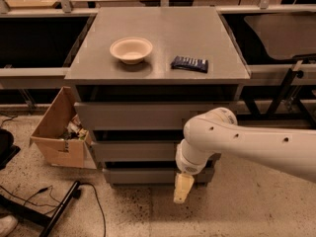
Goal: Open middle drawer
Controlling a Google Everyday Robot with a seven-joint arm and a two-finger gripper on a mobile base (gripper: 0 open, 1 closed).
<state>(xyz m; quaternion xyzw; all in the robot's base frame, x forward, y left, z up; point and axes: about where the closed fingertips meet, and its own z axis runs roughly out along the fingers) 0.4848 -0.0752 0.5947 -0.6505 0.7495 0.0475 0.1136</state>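
The middle drawer (133,151) is the second of three grey slab fronts in the cabinet, closed, its right part hidden behind my arm. The top drawer (128,115) sits above it and the lowest drawer (143,176) below. My gripper (181,188) hangs from the white arm, pointing down in front of the lowest drawer's right half, just below the middle drawer's front. It holds nothing that I can see.
A white bowl (131,50) and a dark blue packet (189,63) lie on the cabinet top (158,33). An open cardboard box (59,132) with clutter stands left of the cabinet. Cables and a black stand leg (49,209) lie on the speckled floor at lower left.
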